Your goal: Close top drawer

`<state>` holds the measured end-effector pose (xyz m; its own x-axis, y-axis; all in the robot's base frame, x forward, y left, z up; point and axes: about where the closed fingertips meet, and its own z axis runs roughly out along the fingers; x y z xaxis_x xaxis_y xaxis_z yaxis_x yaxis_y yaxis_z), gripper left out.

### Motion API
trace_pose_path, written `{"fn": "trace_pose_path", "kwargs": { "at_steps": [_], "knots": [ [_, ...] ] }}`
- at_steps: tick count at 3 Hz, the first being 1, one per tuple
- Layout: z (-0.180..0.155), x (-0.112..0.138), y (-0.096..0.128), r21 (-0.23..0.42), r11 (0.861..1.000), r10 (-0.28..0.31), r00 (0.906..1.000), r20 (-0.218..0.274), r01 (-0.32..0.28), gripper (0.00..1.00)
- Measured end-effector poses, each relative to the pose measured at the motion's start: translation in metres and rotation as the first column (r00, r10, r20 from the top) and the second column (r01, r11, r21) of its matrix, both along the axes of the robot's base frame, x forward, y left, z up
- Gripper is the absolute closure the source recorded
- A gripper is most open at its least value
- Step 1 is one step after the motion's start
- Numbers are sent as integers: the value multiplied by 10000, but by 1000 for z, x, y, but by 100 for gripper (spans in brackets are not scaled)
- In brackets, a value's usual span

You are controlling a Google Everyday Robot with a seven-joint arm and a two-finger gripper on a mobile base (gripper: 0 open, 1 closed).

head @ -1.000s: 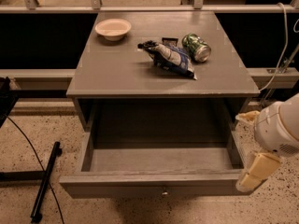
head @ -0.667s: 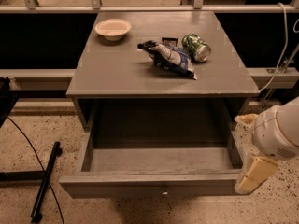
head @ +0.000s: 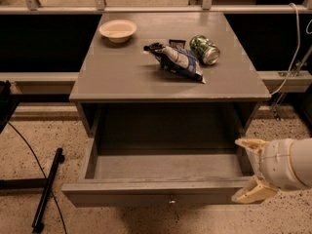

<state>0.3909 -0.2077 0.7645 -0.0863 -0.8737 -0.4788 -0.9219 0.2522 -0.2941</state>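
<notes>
The top drawer (head: 156,195) is a wide shallow grey drawer, pulled far out of the grey cabinet (head: 122,77). Its inside is empty and its small round knob (head: 171,199) sits at the centre of the front panel. My gripper (head: 247,170) is at the drawer's right front corner, with the white wrist to the right of it. Its two cream fingers (head: 252,193) are spread apart, one above the corner and one by the front panel's right end. It holds nothing.
On the cabinet top lie a white bowl (head: 118,30), a blue chip bag (head: 178,61) and a green can (head: 205,49) on its side. A black stand and cable (head: 46,189) lie on the speckled floor at left. A rail runs behind the cabinet.
My gripper has moved down and a little left, closer to the drawer's right front corner. The drawer has not moved.
</notes>
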Motion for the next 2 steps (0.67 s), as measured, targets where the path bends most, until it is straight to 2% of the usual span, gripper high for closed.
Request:
{"fn": "trace_pose_path", "kwargs": {
  "at_steps": [1,2],
  "knots": [
    [-15,-3,5,560,9964,590,9954,752,-633,42],
    [-28,-8,10,612,9815,1723,9764,1304,-1814,65]
  ]
}}
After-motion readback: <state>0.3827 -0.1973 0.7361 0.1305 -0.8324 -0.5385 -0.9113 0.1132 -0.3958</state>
